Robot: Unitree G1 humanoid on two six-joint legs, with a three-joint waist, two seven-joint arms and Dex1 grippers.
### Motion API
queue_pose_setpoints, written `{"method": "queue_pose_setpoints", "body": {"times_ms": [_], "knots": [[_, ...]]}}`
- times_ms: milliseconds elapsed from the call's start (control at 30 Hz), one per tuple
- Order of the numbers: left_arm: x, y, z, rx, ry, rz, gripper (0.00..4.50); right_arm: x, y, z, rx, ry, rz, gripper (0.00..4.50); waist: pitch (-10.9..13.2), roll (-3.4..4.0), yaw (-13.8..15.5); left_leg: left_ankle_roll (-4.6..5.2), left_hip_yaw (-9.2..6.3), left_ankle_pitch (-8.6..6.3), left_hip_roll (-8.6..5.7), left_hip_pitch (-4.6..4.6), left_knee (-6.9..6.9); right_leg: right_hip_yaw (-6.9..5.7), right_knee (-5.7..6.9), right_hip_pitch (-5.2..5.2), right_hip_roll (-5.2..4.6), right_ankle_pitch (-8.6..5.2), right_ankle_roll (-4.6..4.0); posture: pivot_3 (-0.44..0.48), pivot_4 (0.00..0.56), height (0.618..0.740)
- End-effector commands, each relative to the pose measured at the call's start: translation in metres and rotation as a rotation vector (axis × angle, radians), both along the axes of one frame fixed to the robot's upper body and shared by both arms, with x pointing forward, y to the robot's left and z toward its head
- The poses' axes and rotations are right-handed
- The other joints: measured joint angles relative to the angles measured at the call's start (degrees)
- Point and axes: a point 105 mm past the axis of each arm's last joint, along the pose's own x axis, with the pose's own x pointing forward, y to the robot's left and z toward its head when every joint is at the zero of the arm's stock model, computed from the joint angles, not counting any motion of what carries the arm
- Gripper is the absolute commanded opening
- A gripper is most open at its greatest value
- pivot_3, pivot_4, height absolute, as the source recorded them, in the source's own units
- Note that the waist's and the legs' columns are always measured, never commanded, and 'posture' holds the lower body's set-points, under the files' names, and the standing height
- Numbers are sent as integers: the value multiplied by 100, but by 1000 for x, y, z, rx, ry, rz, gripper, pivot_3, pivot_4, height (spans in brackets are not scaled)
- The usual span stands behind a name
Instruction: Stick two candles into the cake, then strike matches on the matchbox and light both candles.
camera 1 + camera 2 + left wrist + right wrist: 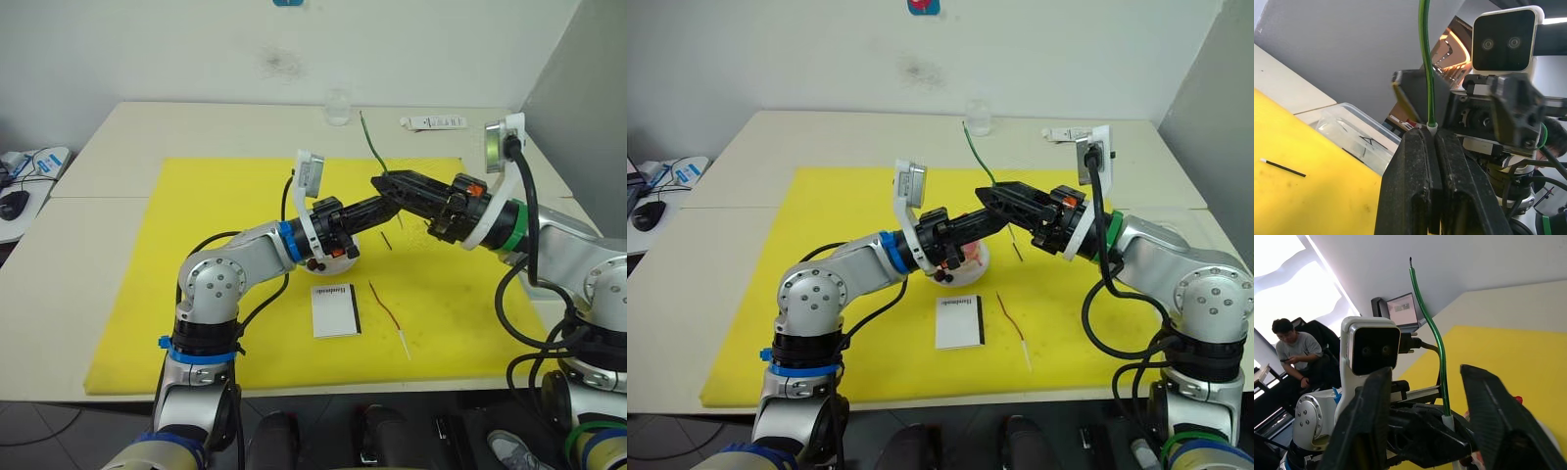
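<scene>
One green candle (369, 138) stands nearly upright above the middle of the yellow mat (196, 294), its long axis running up from a pale base to a dark tip that leans slightly away from you. The left gripper (1431, 139) is clenched on that pale base, as your left wrist view shows plainly: the two black fingers (1410, 186) are pressed together with the candle rising from the seam. Your right gripper (1444, 401) is released, its fingers spread wide to either side of the candle without touching it; the right wrist view gives you that gap, while the head views show the two grippers meeting tip to tip. Below them the cake (972, 257) sits mostly hidden behind the left arm. The red candle (386, 308) lies flat on the mat, running diagonally with its pale end nearer you, just beside the matchbox (334, 309). One match (387, 240) lies farther back on the mat.
</scene>
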Motion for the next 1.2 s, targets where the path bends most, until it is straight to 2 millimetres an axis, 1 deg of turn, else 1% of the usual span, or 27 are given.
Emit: {"method": "queue_pose_setpoints", "body": {"times_ms": [33, 67, 133, 233, 333, 467, 600, 700, 767, 867, 967, 1033, 1200], "knots": [[-4, 2, 12, -24, -37, -11, 0, -7, -4, 11, 13, -46, 2, 3551, 0, 0, 0, 0, 0, 0, 0, 0, 0, 0, -1, 0, 0, 0, 0, 0, 150, 740], [-4, 3, 12, -22, -37, -10, 0, -6, -7, 12, 5, -48, -7, 3922, 0, 0, 0, 0, 0, 0, 0, 0, 0, 0, -1, 0, 0, 0, 0, 0, 150, 740], [-4, 5, 11, -15, -38, -9, 0, -5, -11, 12, -4, -50, -19, 4471, 0, 0, 1, 0, -1, 0, 0, -1, 0, -2, -1, -1, 0, 0, 0, 0, 150, 740], [-5, 10, 11, 1, -43, -4, 0, -3, -16, 14, -16, -58, -34, 4471, 0, 0, 2, 0, -1, 0, 1, -1, 0, -1, -2, -1, 0, 0, 0, 0, 150, 740], [-4, 19, 11, 31, -59, 27, 0, -2, -20, 15, -31, -67, -43, 4471, 0, 0, 1, 0, -1, 0, 3, -1, -1, -1, -2, -2, 0, 0, 0, 0, 150, 740], [-3, 45, 14, 114, -138, 118, 0, -4, -21, 10, -109, -101, -30, 4471, 1, 1, 1, 0, 0, 0, 3, -3, -3, 0, -3, -6, 0, 0, 0, 0, 150, 740], [9, 83, 22, 177, -221, 313, 0, -4, -18, -17, -353, -160, -32, 4471, 3, 4, 2, 0, -1, 0, 7, -4, -6, -2, -6, -9, -4, -1, 0, 0, 150, 740], [10, 105, 26, 239, -281, 382, 0, -7, -9, -31, -398, -180, 9, 4471, 4, 3, 4, 0, 0, 0, 8, -4, -6, -3, -8, -9, -5, -1, 0, 0, 150, 740], [13, 118, 28, 282, -312, 419, 0, -8, 1, -37, -416, -211, 40, 4471, 5, 5, 1, -1, 2, 0, 8, -4, -7, -2, -8, -12, -5, -1, 0, 0, 150, 740], [24, 132, 28, 307, -312, 485, 0, -1, 17, -45, -441, -267, 35, 4471, 5, 5, 2, -1, 1, 0, 8, -6, -6, -4, -8, -13, -7, -1, 0, 0, 150, 740], [34, 140, 20, 329, -309, 530, 0, 14, 24, -48, -457, -309, -44, 4471, 5, 5, 2, -1, 2, 0, 6, -6, -4, -5, -7, -12, -10, -1, 0, 0, 150, 740], [38, 139, 17, 322, -307, 538, 0, 19, 27, -48, -457, -324, -80, 4471, 5, 5, 4, -1, 3, 0, 5, -9, -2, -6, -7, -14, -12, -1, 0, 0, 150, 740], [45, 124, 6, 296, -281, 459, 0, 21, 32, -52, -465, -334, -99, 4471, 5, 4, 59, -2, 5, 0, 3, -29, -1, -7, -8, -30, -15, 0, 0, 0, 150, 740]]}}
